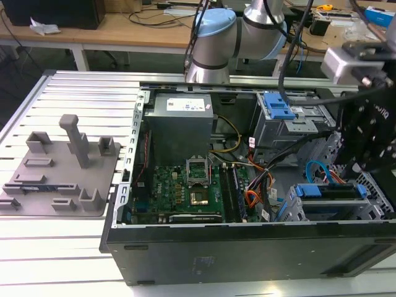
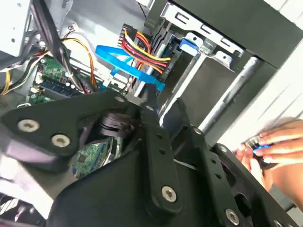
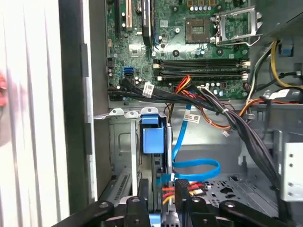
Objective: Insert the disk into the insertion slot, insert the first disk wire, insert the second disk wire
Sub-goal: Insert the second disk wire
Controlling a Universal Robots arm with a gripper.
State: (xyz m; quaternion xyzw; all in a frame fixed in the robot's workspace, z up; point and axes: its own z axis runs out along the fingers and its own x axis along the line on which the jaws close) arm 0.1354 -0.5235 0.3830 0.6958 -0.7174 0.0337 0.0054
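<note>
The disk point(image 1: 328, 190), silver in a blue caddy point(image 3: 152, 139), sits inside the insertion slot point(image 1: 371, 213), the grey cage at the case's front on the exterior view's right. The first disk wire point(image 2: 142, 47), a red, yellow and orange bundle, runs into the disk's end point(image 3: 189, 188). The second disk wire point(image 3: 196, 165), a flat light-blue cable point(image 2: 118, 59), loops beside it point(image 1: 317, 168) and ends right at my gripper's tip. My gripper point(image 3: 162, 189) hangs over the disk's connector end point(image 2: 165, 99). Whether it clamps the blue cable's plug is hidden.
The motherboard point(image 1: 185, 185) and power supply point(image 1: 179, 124) fill the case's middle. A taller cage with a blue latch point(image 1: 278, 108) stands behind the slot. A black cable bundle point(image 3: 199, 99) crosses nearby. A person's hand point(image 2: 277, 146) is outside the case wall. A grey fixture plate point(image 1: 55, 167) lies left.
</note>
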